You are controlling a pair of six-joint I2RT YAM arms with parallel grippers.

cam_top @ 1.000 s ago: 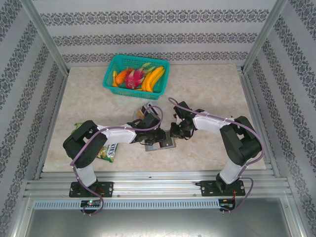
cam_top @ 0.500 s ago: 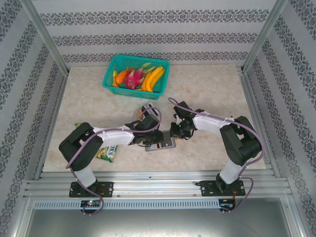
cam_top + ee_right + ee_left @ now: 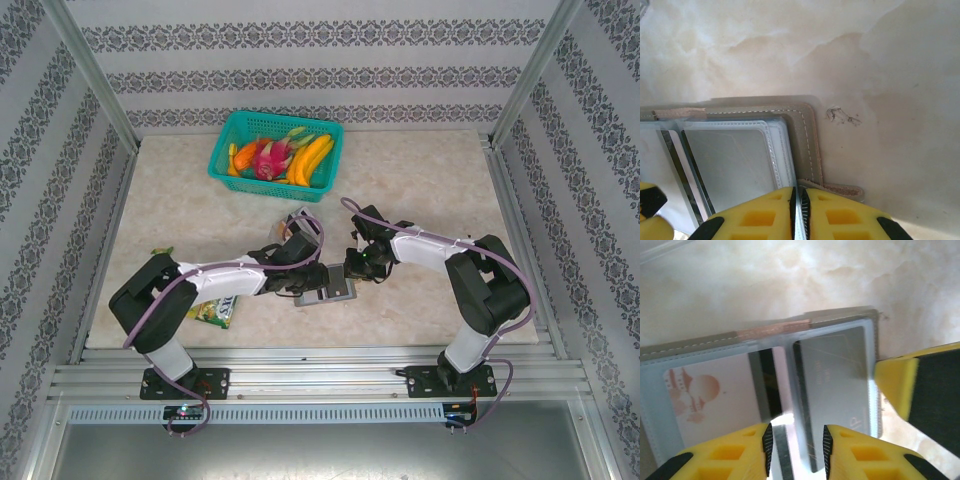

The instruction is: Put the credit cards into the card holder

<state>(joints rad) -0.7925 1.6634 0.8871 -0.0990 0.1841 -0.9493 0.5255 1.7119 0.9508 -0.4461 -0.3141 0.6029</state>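
Card holder (image 3: 335, 291): grey, with white stitching, lying open and flat on the near middle of the table, between the two grippers.
Credit cards: a white credit card (image 3: 695, 405) with an orange print sits in one clear sleeve. A silvery credit card (image 3: 835, 375) sits in the sleeve beside it.
Right gripper (image 3: 798, 210): fingers nearly closed, pinching the thin edge of the holder's clear sleeve.
Left gripper (image 3: 796, 450): fingers a narrow gap apart above the holder's fold, with nothing pinched between the pads.
Tabletop (image 3: 420, 180): pale beige marble pattern, with a small scuff (image 3: 842, 116) just beside the holder.
Snack packet (image 3: 215, 311): near left, well apart from the holder.
Basket (image 3: 218, 160): teal, far side, holding bananas (image 3: 312, 158) and other fruit.
Room: patterned wallpaper walls (image 3: 300, 60); aluminium rails (image 3: 320, 375) at the near edge.
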